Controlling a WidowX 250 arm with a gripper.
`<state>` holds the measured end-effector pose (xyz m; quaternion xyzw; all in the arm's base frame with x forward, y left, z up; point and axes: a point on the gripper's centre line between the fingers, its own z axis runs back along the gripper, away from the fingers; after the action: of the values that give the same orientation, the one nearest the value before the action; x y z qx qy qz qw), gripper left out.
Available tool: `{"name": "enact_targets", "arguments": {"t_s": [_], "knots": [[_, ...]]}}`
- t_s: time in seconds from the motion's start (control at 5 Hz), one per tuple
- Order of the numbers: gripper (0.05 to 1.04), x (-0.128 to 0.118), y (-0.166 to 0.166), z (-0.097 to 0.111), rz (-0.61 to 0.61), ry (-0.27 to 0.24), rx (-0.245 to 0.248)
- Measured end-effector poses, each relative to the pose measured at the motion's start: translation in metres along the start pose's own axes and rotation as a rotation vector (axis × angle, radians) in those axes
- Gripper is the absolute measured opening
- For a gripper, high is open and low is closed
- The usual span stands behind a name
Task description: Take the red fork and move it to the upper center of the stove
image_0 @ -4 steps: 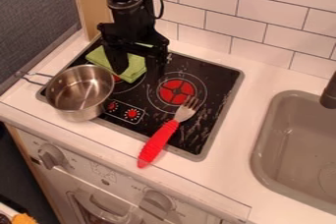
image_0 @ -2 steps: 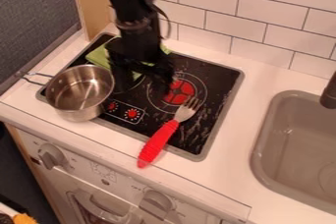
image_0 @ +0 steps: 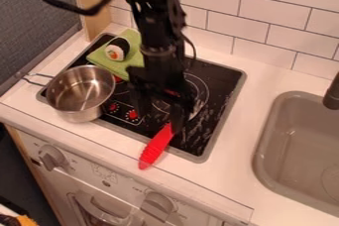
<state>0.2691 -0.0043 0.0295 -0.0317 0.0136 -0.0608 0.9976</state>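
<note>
Pincer (image_0: pixel 159 116) moved over to red fork (image_0: pixel 156 147), fingers spread; fork partly hidden behind one finger

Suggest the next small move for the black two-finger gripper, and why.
Probably ease the gripper slightly toward the picture's right before closing: its fingers stand apart, and the right-hand one in view overlaps the neck of the red-handled metal fork, which doesn't look centred between them.

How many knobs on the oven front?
2 in sight: one knob is down in front of the pot, the other knob down in front of the red fork.
</note>
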Motion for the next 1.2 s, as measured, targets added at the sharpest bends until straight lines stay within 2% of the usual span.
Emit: {"name": "enact_targets", "arguments": {"t_s": [0.2,0.4,0.6,0.8,1.0,1.2], "knots": [[1.000,-0.0073,-0.0034,-0.0159,0.006,0.099,-0.024],[0.950,-0.0055,-0.0071,-0.0146,0.019,0.143,-0.054],[0.661,-0.0063,-0.0064,-0.0158,0.028,0.179,-0.060],[0.361,-0.0060,-0.0057,-0.0154,0.034,0.187,-0.061],[0.263,-0.0040,-0.0041,-0.0133,0.059,0.210,-0.053],[0.530,-0.0042,-0.0042,-0.0142,0.103,0.217,-0.005]]}}
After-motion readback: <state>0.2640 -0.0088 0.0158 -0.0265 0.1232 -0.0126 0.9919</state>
